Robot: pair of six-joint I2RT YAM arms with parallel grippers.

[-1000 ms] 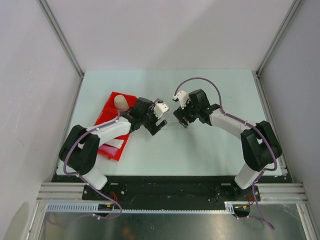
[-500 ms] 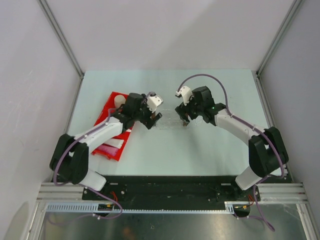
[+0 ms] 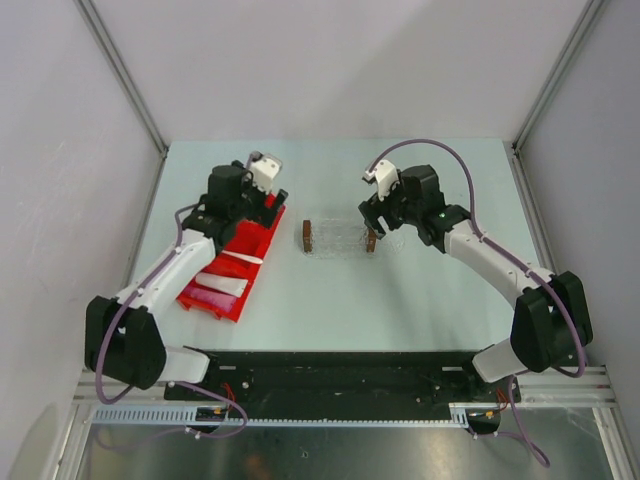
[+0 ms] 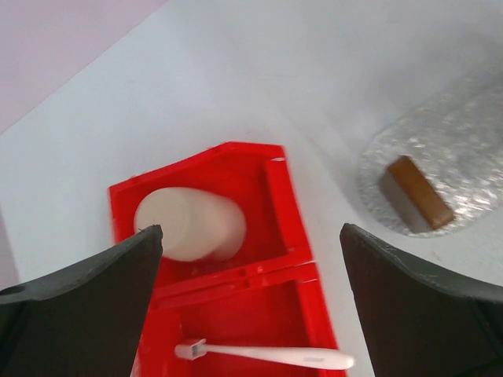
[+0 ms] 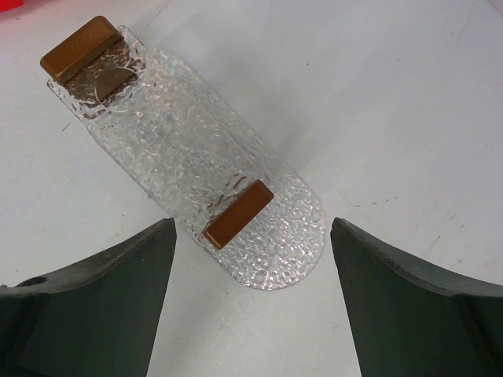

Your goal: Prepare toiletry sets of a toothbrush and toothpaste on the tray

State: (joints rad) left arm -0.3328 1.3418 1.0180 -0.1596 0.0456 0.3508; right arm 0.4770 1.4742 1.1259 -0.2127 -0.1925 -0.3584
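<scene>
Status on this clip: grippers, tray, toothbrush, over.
Left gripper open over red bin. Right gripper open above tray. Tray bare but for two brown blocks; toothbrush in bin. Nothing blocking.

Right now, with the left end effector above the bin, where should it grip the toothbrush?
Grip the toothbrush mid-handle, coming straight down. It lies tilted in the bin, head toward one finger and handle end toward the other, so the open left end effector probably needs a quarter turn to close across the thin handle.
</scene>
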